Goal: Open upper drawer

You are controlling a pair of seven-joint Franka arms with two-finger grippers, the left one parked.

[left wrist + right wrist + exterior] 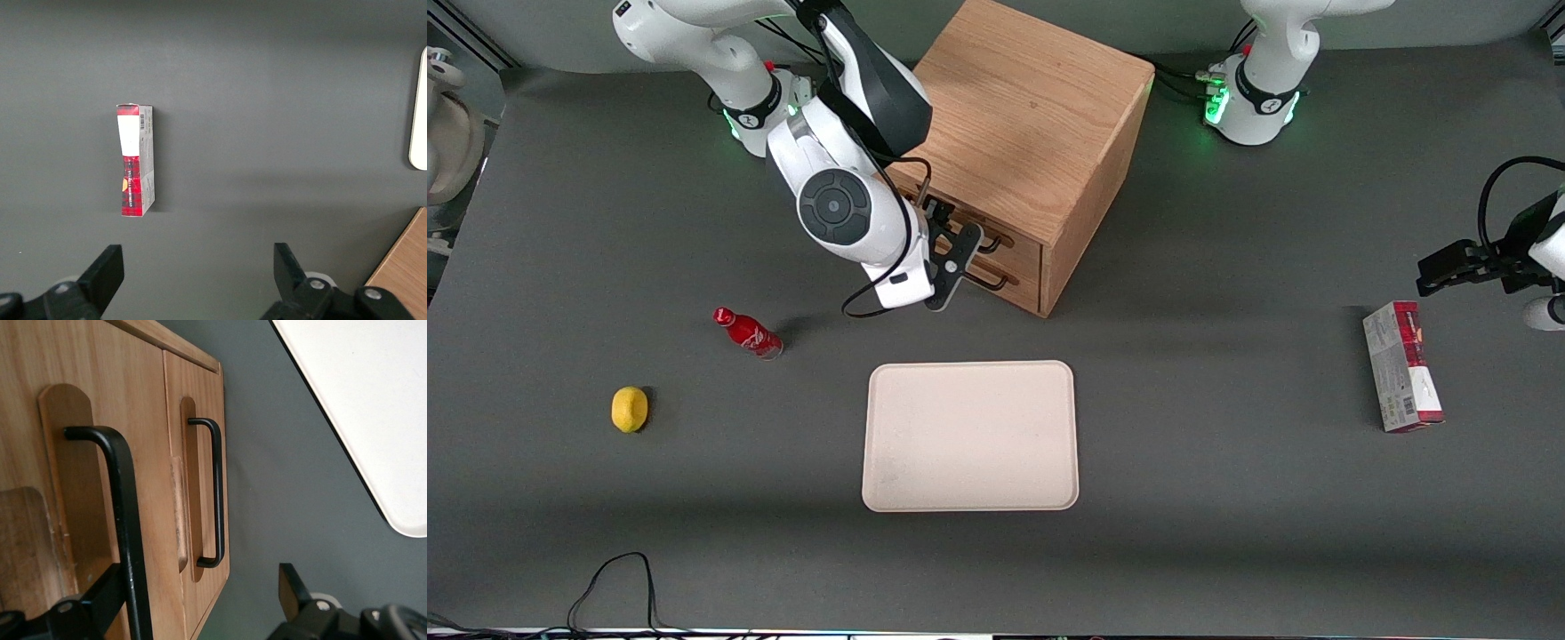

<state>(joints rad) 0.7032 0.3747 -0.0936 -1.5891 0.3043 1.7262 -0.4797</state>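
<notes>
A light-brown wooden cabinet [1032,116] stands on the table with its two drawers facing the front camera at an angle. The upper drawer [1007,233] [147,453] sits flush with the cabinet front. Its thin black handle [992,242] [127,520] passes between the fingers of my gripper [958,262] [198,583], close against one finger [100,593] and well apart from the other [293,587]. The gripper is open, right in front of the drawers. The lower drawer's handle [1000,283] [217,487] is beside it, outside the jaws.
A cream tray [969,436] [360,400] lies nearer the front camera than the cabinet. A small red bottle [747,332] and a lemon [630,409] lie toward the working arm's end. A red-and-white box [1400,366] [137,160] lies toward the parked arm's end.
</notes>
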